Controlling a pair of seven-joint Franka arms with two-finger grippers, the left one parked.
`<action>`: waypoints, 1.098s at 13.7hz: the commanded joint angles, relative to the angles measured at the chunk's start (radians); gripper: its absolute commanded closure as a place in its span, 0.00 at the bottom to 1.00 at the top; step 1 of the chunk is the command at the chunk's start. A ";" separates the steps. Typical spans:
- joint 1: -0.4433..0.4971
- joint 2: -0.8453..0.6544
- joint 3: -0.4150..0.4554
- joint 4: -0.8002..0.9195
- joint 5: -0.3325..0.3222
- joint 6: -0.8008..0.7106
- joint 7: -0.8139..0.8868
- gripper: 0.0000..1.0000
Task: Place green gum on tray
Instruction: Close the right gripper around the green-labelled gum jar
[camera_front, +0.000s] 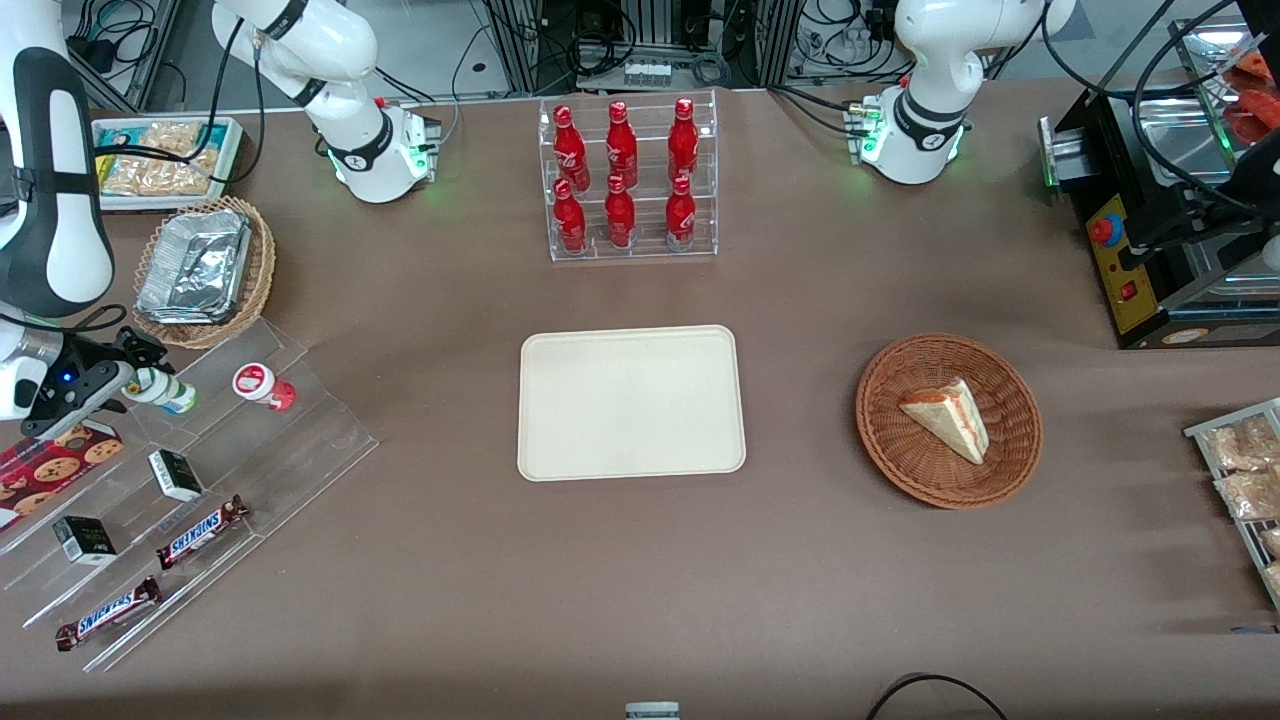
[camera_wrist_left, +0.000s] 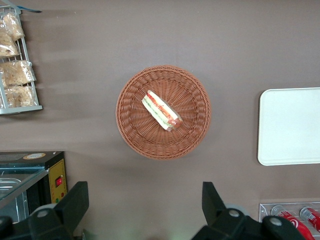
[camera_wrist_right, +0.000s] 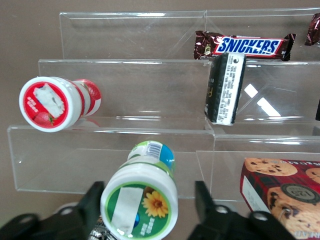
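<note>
green gum (camera_wrist_right: 139, 207) partly hidden between claw (camera_wrist_right: 150, 210) fingers.

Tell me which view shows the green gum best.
The right wrist view: the green gum is large at its bottom centre, lid and label legible, between the fingers of the open gripper. The front view shows it small on the clear stepped rack, beside the red-lidded bottle. The left wrist view misses it.
</note>
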 joint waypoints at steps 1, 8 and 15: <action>-0.016 -0.009 0.005 -0.028 -0.012 0.016 -0.016 0.86; 0.011 -0.018 0.019 0.086 -0.006 -0.144 0.025 1.00; 0.190 -0.007 0.019 0.271 -0.012 -0.323 0.172 1.00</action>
